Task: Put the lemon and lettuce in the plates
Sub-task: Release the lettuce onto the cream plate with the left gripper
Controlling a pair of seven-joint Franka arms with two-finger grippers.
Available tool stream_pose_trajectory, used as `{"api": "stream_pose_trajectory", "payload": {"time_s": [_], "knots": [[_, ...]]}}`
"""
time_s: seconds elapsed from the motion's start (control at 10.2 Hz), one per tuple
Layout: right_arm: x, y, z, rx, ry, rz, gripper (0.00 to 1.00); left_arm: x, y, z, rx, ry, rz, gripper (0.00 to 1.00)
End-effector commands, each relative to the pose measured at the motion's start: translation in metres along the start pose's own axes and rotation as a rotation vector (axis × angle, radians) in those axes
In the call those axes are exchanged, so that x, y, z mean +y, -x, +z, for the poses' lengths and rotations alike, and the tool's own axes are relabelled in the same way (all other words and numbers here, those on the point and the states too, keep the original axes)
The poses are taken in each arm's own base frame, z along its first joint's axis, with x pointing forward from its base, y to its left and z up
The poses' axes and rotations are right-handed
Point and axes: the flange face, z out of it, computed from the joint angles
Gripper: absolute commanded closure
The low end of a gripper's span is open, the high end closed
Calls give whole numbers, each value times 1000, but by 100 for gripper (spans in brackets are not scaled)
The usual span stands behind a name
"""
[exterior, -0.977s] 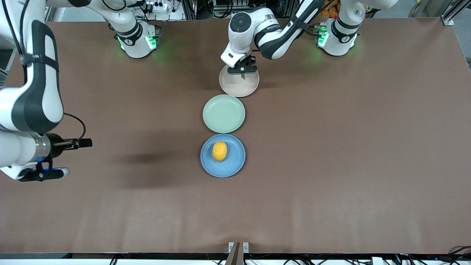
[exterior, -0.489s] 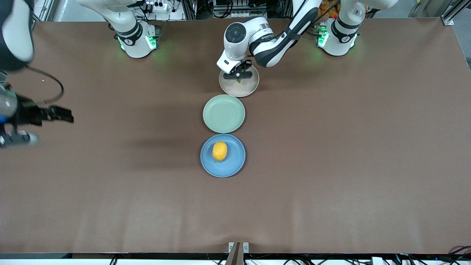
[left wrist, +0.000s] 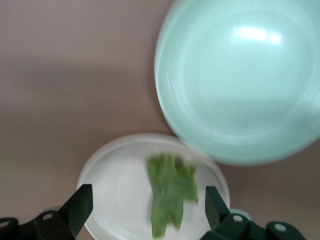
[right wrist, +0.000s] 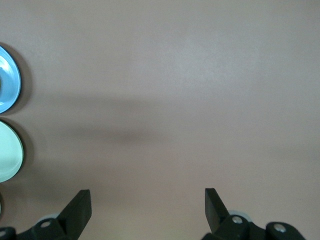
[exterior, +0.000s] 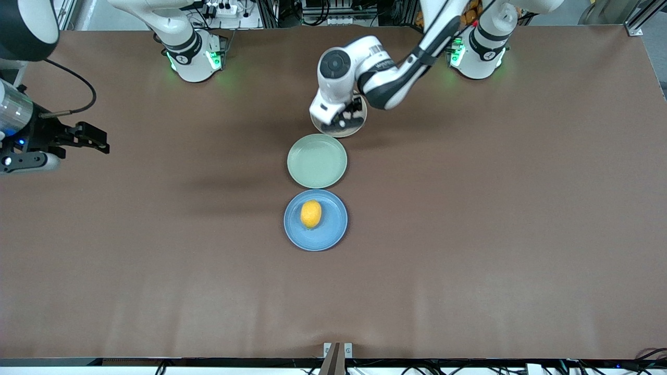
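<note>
The lettuce (left wrist: 171, 192) lies on the beige-pink plate (left wrist: 115, 200), below the wide-open fingers of my left gripper (left wrist: 147, 195), which touch nothing. In the front view that gripper (exterior: 347, 116) hangs low over this plate (exterior: 336, 132) and hides the lettuce. The lemon (exterior: 311, 214) lies in the blue plate (exterior: 333, 234), the plate nearest the front camera. My right gripper (exterior: 101, 141) is open and empty, up over bare table at the right arm's end; its wrist view shows the gripper (right wrist: 147, 207) over bare table, with the blue plate's edge (right wrist: 7, 80) at the side.
A pale green plate (exterior: 317, 160) sits empty between the beige-pink and blue plates, close to both; it also shows in the left wrist view (left wrist: 240, 80) and the right wrist view (right wrist: 7, 152). The three plates form a line down the table's middle.
My left gripper has moved over the middle of the beige-pink plate; the lettuce it held now lies on the plate well below the open fingers. My right arm has drawn back toward its end of the table.
</note>
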Motion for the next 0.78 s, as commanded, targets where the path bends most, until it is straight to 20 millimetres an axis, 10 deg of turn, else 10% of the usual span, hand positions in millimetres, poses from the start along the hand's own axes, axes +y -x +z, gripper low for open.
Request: {"api": "stream_pose_trajectory", "payload": {"time_s": [0.0,0.68], "knots": [[1,10,-16,4,10,15,0,-15,-76,-46,78,21,-118,0],[-1,8,-30,-21,7,45,0,-143,-253,-84,179,0,-1,0]]}}
